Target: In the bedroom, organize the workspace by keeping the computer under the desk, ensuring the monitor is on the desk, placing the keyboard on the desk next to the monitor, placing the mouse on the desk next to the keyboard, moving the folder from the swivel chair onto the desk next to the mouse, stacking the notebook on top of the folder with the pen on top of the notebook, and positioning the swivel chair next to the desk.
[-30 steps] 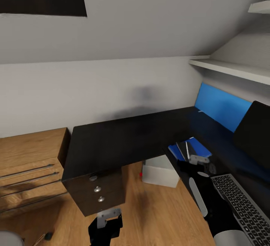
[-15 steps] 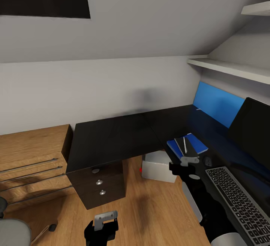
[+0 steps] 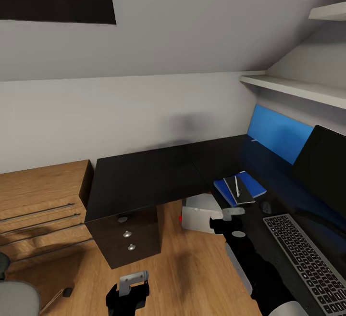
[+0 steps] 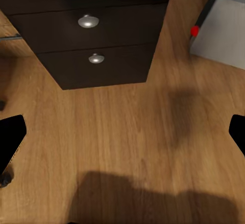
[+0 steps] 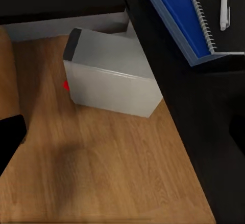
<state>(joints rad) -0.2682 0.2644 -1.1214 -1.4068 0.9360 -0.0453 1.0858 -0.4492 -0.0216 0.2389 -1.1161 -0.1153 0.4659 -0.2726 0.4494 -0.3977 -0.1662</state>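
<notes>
On the black L-shaped desk [image 3: 144,176] lies the blue folder [image 3: 254,184], with the grey notebook [image 3: 241,192] on it and the pen [image 3: 237,186] on top. The mouse [image 3: 265,206], keyboard [image 3: 302,258] and monitor [image 3: 327,171] sit further right. The computer [image 3: 202,212] stands on the floor under the desk. My right gripper [image 3: 230,215] hovers open at the desk's edge, short of the stack; its wrist view holds the folder [image 5: 173,9], pen [image 5: 224,4] and computer [image 5: 112,75]. My left gripper [image 3: 127,289] hangs open above the floor. A part of the swivel chair [image 3: 14,297] shows at the lower left.
Black drawers [image 3: 127,239] with silver knobs stand under the desk's left end, close ahead of my left gripper [image 4: 122,137]. A light-wood dresser [image 3: 38,210] is to their left. White shelves [image 3: 293,87] hang above the blue back panel [image 3: 278,135]. Wood floor [image 3: 192,268] lies between drawers and computer.
My right gripper has drawn back from the folder stack toward the desk's edge, leaving the pen on the notebook. The head view shifted a little, bringing more of the chair into sight.
</notes>
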